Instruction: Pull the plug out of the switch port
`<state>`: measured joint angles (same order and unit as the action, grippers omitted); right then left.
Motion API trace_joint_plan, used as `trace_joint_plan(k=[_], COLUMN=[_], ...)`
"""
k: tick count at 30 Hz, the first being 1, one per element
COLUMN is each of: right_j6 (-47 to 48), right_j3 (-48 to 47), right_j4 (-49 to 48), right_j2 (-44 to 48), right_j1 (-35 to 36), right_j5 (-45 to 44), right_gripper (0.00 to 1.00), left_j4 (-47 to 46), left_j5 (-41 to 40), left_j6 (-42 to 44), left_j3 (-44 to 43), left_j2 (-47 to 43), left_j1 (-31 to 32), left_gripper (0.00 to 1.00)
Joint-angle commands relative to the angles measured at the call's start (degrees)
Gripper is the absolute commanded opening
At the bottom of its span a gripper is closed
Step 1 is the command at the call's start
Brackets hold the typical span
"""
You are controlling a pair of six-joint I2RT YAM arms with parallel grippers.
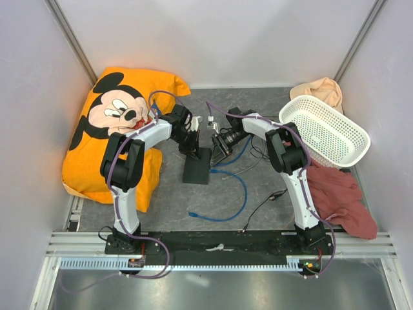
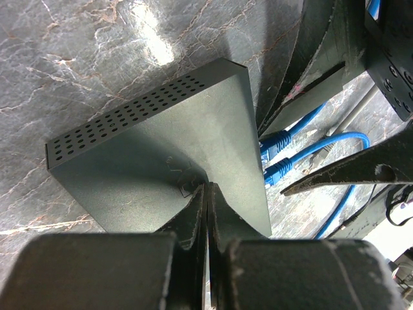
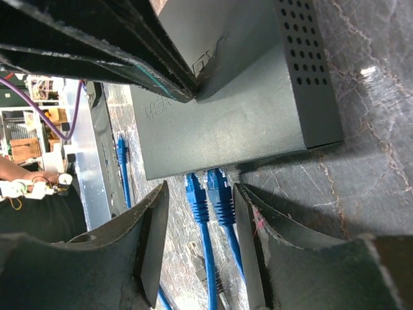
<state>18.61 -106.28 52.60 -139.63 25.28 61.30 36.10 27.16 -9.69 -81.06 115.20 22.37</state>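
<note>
Left tool point(image 2: 206, 216), pressed together, pins the flat matte-black switch box point(image 2: 161, 155); right tool point(image 3: 200, 194) gapes astride two blue plastic plugs point(image 3: 221, 197). Next, likely: clamp one, pull.

Switch box point(image 2: 161, 161) matte black, dot-grid vent holes on side. Plugs point(image 3: 220, 194) blue. Table point(image 2: 97, 51) grey, marble veining. Pillow point(image 1: 110, 129) orange, Mickey print. Basket point(image 1: 322, 132) white lattice. Cloth point(image 1: 342, 194) maroon.

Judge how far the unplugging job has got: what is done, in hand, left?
Done: the left gripper, shut, presses on top of the switch box, steadying it. In hand: the open right gripper brackets two blue plugs, gripping neither. Left: close on one and pull; both are plugged in.
</note>
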Motion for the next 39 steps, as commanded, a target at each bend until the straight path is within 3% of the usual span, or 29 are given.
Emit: trace_joint_plan(k=[1, 28, 31, 35, 39], right_j6=[1.1, -4.3, -5.1, -6.7, -9.5], right_j3=[-0.2, 0.3, 0.2, 0.2, 0.6], right_j4=[-1.8, -5.8, -6.2, -7.1, -7.9], right_j2=[-4.6, -5.1, -5.2, -4.7, -3.7], right_j1=[0.7, 2.2, 2.3, 2.6, 2.8], right_j5=[-10.1, -17.0, -17.3, -18.5, -20.4], right_gripper=[0.53, 0.36, 0.32, 0.16, 0.08], left_j4=[-2.0, -2.0, -2.2, -2.3, -2.2], left_j5=[-6.7, -7.2, -7.5, -7.6, -7.6], left_j6=[3.7, 4.2, 4.3, 4.4, 4.6], left_j3=[1.3, 1.7, 1.8, 2.0, 2.0], left_j2=[4.8, 5.2, 5.0, 5.0, 5.0], left_j1=[1.5, 2.4, 2.4, 2.6, 2.9], left_gripper=[0.02, 0.02, 0.02, 0.02, 0.02])
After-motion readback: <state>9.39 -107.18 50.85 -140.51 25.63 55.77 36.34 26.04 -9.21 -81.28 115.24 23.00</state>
